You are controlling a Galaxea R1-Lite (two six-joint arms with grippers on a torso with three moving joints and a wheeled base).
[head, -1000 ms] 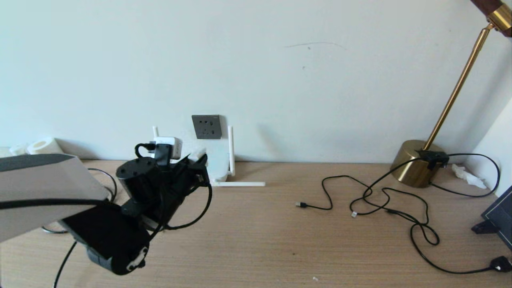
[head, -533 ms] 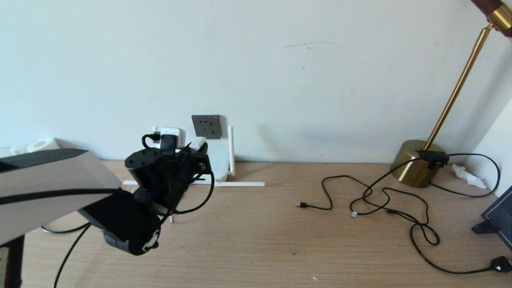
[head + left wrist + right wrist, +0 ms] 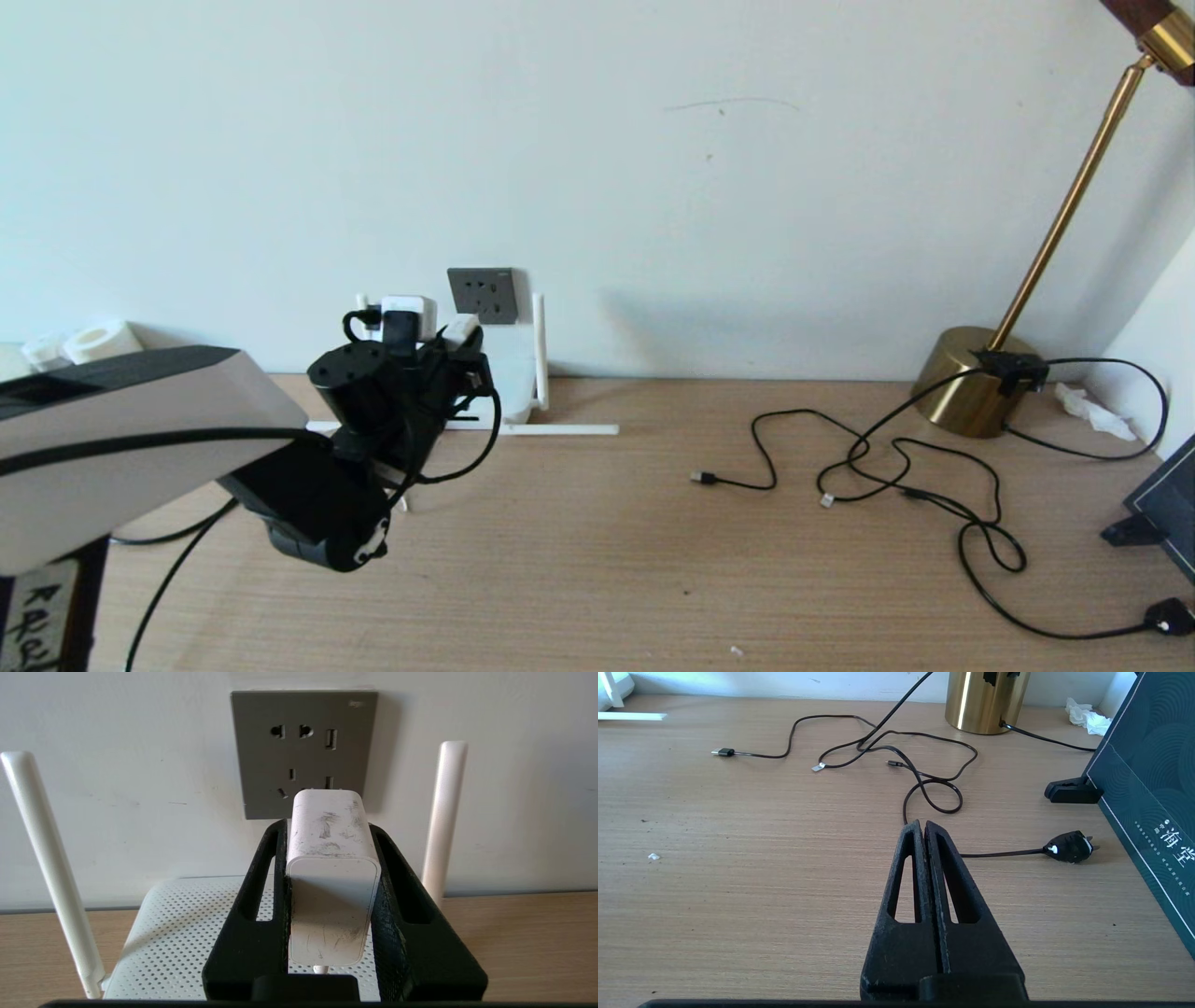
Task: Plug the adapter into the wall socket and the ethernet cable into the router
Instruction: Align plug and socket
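A: Nearest first: what is the left gripper (image 3: 332, 858) doing?

B: It is clamped on the adapter (image 3: 332, 891). The two black fingers (image 3: 254, 905) press its side faces, so the scuffed top shows between them and the front end points at the wall. I judge that hold is chosen so the block can be pushed straight forward without twisting.

A: And the cord?

B: A thin white stub leaves the rear of the block, toward the wrist. Where it runs after that I cannot tell.

A: What lies beyond the adapter?

B: Below and just past it sits the router (image 3: 187, 933), flat on the wooden table (image 3: 653, 560) against the wall, two of its antennas (image 3: 444, 812) standing either side of the gripper. Behind, on the wall, is the wall socket (image 3: 303, 751). The adapter's front end overlaps the plate's lower holes in the wrist view, near but not yet seated.

A: The arm's pose?

B: In the head view the left arm reaches forward from the left side, wrist raised above the router to socket height.

A: The ethernet cable?

B: I cannot pick it out with certainty.

A: The right gripper (image 3: 924, 833)?

B: Parked low over the table, fingers pressed together on nothing, with thin black cords (image 3: 878, 751) and a brass lamp base (image 3: 987, 700) farther off.
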